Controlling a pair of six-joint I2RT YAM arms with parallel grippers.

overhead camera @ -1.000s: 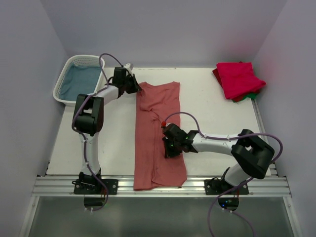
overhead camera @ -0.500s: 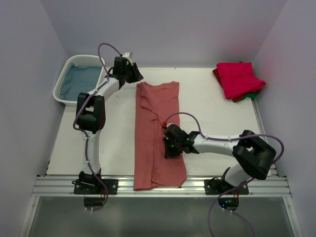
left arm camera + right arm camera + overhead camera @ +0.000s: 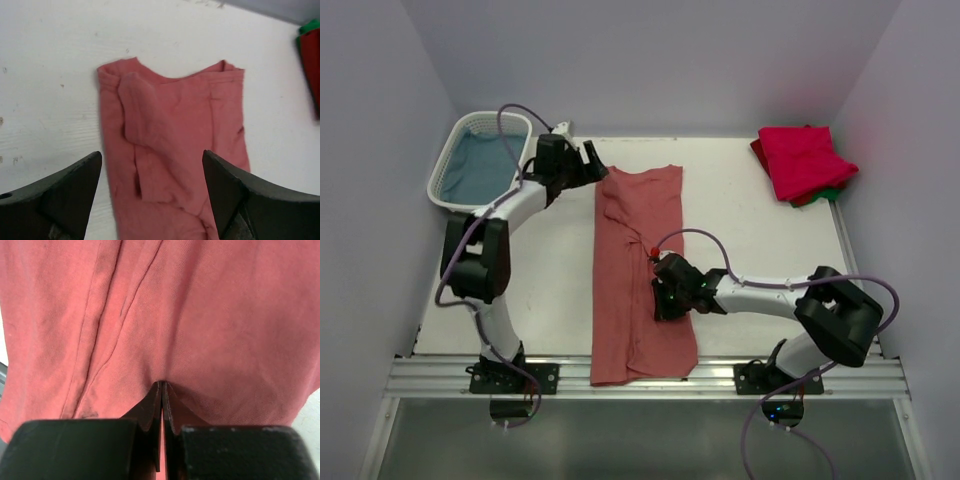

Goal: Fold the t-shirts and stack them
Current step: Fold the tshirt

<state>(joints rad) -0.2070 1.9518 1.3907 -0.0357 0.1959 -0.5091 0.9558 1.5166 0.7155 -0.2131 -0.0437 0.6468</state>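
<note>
A dusty salmon-red t-shirt (image 3: pixel 640 260) lies folded lengthwise down the middle of the table, collar end far. My left gripper (image 3: pixel 592 162) hovers open just off its far left corner, nothing between the fingers; in the left wrist view the shirt's collar end (image 3: pixel 175 115) lies flat below the wide-spread left gripper (image 3: pixel 151 155). My right gripper (image 3: pixel 660 300) rests on the shirt's right half near mid-length. In the right wrist view the right gripper (image 3: pixel 162 385) is pressed almost together, pinching a pucker of the salmon-red cloth (image 3: pixel 200 315). A folded crimson-pink t-shirt (image 3: pixel 805 160) sits on a green one (image 3: pixel 832 192) at the back right.
A white lattice basket (image 3: pixel 445 185) holding blue cloth (image 3: pixel 480 165) stands at the back left corner. The crimson and green stack (image 3: pixel 312 65) shows at the right edge of the left wrist view. Walls close in the table on three sides.
My left gripper has opened and risen from the shirt's far left corner. The right gripper has stayed on the shirt's right half.
</note>
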